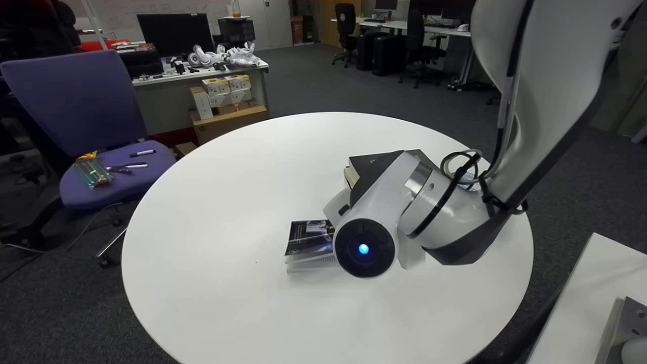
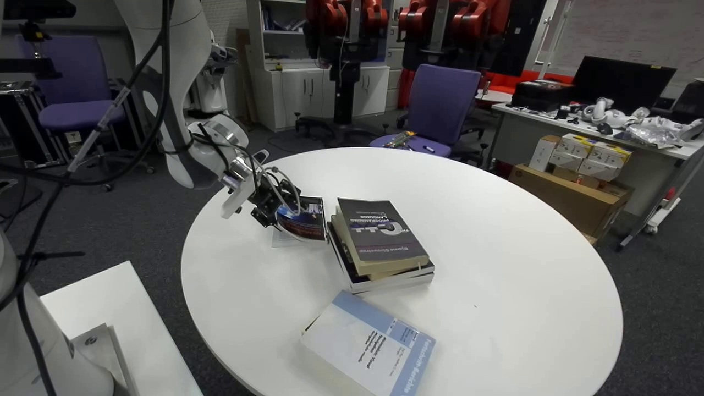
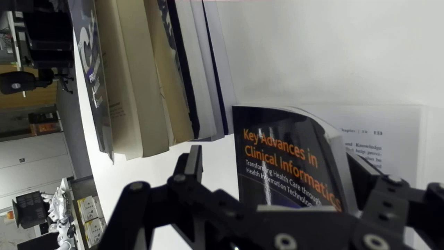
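Black glossy paperback, Key Advances in Clinical Informatics (image 3: 274,139): lies opened on the round white worktop (image 2: 522,258), well in from the edge; in an exterior view it's nearer the left-hand edge than the right. Front half tilted up, back half flat with a page (image 3: 381,119) showing. Claw (image 3: 277,159) has its jaws spread wide, straddling the raised half, nothing pinched. In the wrist view the left-hand finger (image 3: 191,165) looks clear of the cover, the right-hand one looks inside the fold; can't tell if it touches paper.

Risks: closing as is would probably bite only the front half, so the back half hangs and leaves crease or tear near the spine. Pulling out crooked could snag pages or let the cover flop down. Glossy cover may slip too. Book stack (image 2: 393,281), topped by The C++ Programming Language (image 2: 382,236), sits just beside it: a sideways swing could clip that, and its upper books look skewed.
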